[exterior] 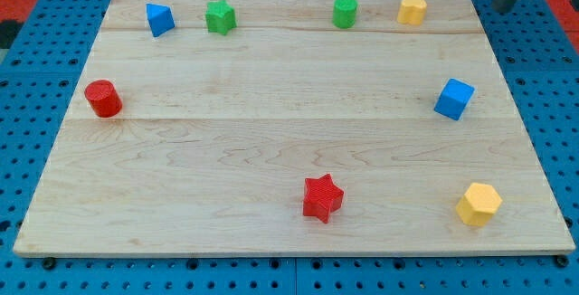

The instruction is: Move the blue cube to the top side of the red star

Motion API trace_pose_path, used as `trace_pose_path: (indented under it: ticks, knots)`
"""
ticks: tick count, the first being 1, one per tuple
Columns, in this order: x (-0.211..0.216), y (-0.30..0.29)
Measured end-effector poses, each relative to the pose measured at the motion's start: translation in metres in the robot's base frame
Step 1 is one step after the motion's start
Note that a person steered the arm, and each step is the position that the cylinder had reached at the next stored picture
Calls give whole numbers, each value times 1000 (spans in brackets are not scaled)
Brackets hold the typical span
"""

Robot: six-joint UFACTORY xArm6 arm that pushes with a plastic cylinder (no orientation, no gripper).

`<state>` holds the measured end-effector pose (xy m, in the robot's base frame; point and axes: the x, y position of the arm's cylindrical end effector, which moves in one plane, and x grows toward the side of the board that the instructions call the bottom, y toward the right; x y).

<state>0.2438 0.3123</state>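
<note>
Our wooden board (271, 87) carries the blocks. The blue cube (453, 99) sits at three o'clock, well apart from the red star (322, 197) at six. Our tip (503, 9) stands off-board at one o'clock; we carry no pincer.

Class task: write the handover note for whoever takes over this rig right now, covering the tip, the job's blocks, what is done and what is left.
My tip sits off the board at the view's top right, touching no block.
Blue cube lies near the board's right edge, well up and right of the red star.
Done: nothing yet.
Left: push the cube leftward to just above the star.
</note>
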Motion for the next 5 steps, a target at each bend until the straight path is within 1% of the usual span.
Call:
trace_pose_path:
  ticks: [1,3,4,5]
  knots:
    - [21,-41]
    - [156,-34]
    - [180,-40]
    - [169,-102]
